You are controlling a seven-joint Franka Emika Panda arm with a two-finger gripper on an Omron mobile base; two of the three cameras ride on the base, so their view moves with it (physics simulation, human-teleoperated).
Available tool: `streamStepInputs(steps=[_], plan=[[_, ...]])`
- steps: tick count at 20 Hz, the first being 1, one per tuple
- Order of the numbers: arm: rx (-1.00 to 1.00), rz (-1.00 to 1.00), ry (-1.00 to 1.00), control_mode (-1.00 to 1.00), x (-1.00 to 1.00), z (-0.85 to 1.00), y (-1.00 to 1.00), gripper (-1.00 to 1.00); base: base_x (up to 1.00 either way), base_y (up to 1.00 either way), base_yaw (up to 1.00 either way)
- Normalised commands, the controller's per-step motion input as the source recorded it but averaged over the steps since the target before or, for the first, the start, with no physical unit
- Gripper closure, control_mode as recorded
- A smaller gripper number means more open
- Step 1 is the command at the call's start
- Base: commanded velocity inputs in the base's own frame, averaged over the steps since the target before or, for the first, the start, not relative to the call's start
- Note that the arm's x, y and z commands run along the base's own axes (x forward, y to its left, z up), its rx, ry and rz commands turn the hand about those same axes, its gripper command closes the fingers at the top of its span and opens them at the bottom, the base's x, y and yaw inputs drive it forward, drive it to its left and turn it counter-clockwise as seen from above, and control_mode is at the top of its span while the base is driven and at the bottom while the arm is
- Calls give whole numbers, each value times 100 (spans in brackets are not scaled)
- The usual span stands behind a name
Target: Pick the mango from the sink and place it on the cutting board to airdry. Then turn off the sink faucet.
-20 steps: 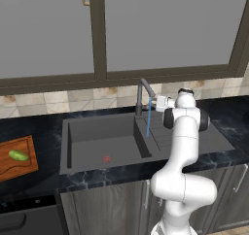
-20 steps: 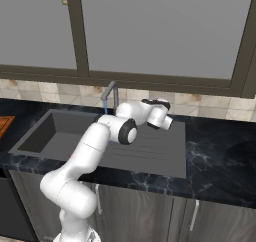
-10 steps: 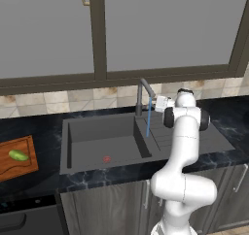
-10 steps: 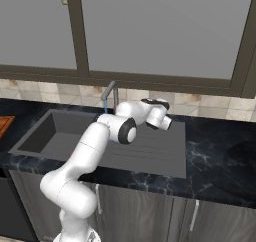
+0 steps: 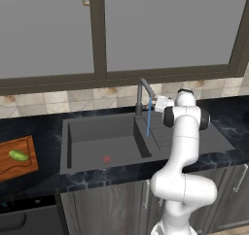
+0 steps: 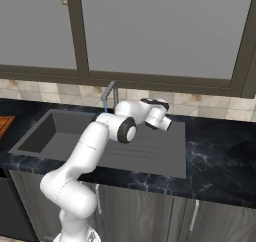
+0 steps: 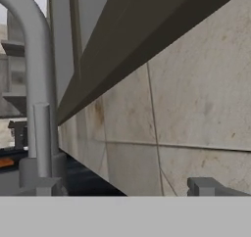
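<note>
- Mango (image 5: 18, 155) lies on the cutting board (image 5: 19, 167) at the far left of the counter, well apart from the sink (image 5: 104, 144); judged from that, the first half of the task is done.
- Water falls as a thin blue stream (image 5: 148, 124) from the spout onto the ledge right of the basin, so the faucet (image 5: 141, 97) is on, and shutting it off looks like the step in hand.
- Gripper (image 5: 159, 102) sits just beside the spout, on its right as the left base view shows it, with jaws spread to their widest and nothing between them.
- Hand view looks past the grey faucet stem (image 7: 41, 108) toward the tiled backsplash (image 7: 196, 113); one fingertip (image 7: 208, 186) shows low at the right, close to the wall.
- Risk: the lever is thin, and I cannot pick it out for certain in any view; a push aimed at the stem or spout would swing the spout and leave the water running.
- Risk: the hand is crowded between faucet and wall, so a wide sweep could scrape a finger along the tiles or jam against the stem.
- Risk: open jaws may straddle the lever and slide past it without moving it.
- Tiny red spot (image 5: 106, 159) rests on the basin floor; it is no part of the job.
- Writing: none readable; no brand or label shows on faucet, board or cabinets.
</note>
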Motion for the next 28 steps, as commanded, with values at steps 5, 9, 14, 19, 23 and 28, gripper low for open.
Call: streamStepInputs(steps=[5, 9, 14, 19, 23, 28], plan=[[0, 0, 0, -100, 12, 15, 16, -100, 0, 0, 0], [1, 0, 0, -100, 2, 23, 1, -100, 0, 0, 0], [0, 0, 0, -100, 0, 37, 11, -100, 0, 0, 0], [0, 0, 0, -100, 0, 31, 22, -100, 0, 0, 0], [0, 0, 0, -100, 0, 26, 28, -100, 0, 0, 0], [0, 0, 0, -100, 0, 38, 35, -100, 0, 0, 0]])
